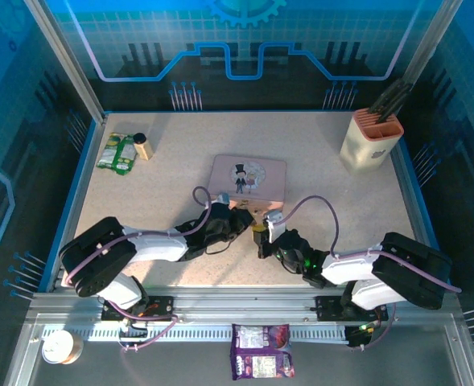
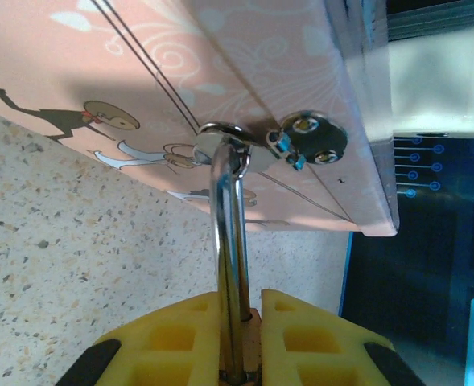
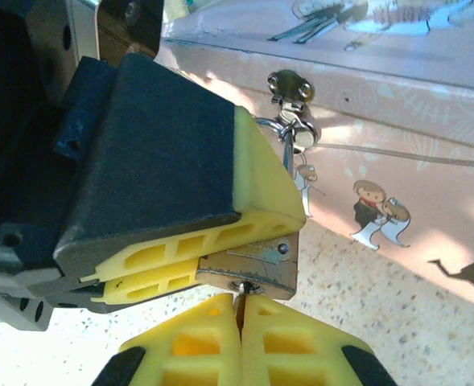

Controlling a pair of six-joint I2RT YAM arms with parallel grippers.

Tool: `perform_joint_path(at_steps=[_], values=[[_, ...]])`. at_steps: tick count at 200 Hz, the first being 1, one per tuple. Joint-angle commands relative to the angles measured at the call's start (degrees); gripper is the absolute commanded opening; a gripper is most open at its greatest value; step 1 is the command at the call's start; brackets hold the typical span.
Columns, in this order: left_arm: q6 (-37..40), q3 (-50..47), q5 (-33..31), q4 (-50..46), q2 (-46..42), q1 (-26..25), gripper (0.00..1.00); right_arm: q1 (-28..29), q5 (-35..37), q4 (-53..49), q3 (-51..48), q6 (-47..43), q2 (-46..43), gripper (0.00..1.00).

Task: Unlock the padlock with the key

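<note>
One pink tin [image 1: 249, 173]: landmark for everything below; hasp plate [image 2: 313, 138] on its near wall. Risk: light box, tethered through the shackle, likely to slide or tilt under any pull from either arm.
Left gripper [image 2: 243, 322]: just off the tin's near wall, clenched on the padlock body. Risk: lock rolling inside the grip once torque comes through the key, so that the turn is wasted.
Right gripper [image 3: 241, 322]: nearer than the tin again, directly under the lock, jaws pinched tight on the key. Risk: thin metal slipping or twisting between the jaws.
Padlock [image 3: 249, 269]: hanging from the tin's hasp, keyhole end facing away from the tin, not yet seen open.
Shackle [image 2: 230, 241]: threaded through the hasp ring, closed as far as can be judged. Risk: side load here binding the latch.
Key [image 3: 240, 293]: mostly hidden between the jaws, tip at the lock's underside; depth of seating impossible to tell. Risk: bending or popping out if turned half-seated or off-axis.
</note>
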Motion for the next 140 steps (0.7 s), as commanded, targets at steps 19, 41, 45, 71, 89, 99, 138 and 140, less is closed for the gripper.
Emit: perform_joint_path(at_steps=[19,41,45,71,89,99,138,140], values=[[5.6,4.5,-1.2,0.2,0.1,0.5,0.0,-0.9,-3.7,0.6,0.7,11.7,-0.4,0.04],[8.7,5.6,-1.9,-4.2,0.1,0.5,0.0,-2.4,-6.5,-2.3,1.1,16.3,-0.7,0.05],[9.2,5.9,-2.0,-4.9,0.1,0.5,0.0,-2.7,-7.0,-3.1,1.2,16.9,-0.7,0.06],[11.5,6.8,-2.3,-8.3,0.4,0.5,0.0,-4.1,-8.7,-6.9,1.6,19.5,-1.4,0.09],[13.7,8.0,-2.4,-11.3,0.8,0.5,0.0,-6.2,-11.5,-7.7,0.8,21.5,-2.4,0.14],[14.8,8.4,-2.6,-12.1,1.4,0.5,0.0,-7.4,-13.5,-8.7,0.2,22.5,-3.5,0.18],[17.5,11.3,-1.6,-17.3,4.0,0.5,0.0,-9.0,-17.0,-21.1,1.0,20.0,-11.4,0.38],[17.8,11.4,-1.4,-17.7,4.1,0.4,0.0,-9.0,-17.0,-21.7,1.0,19.7,-11.8,0.39]])
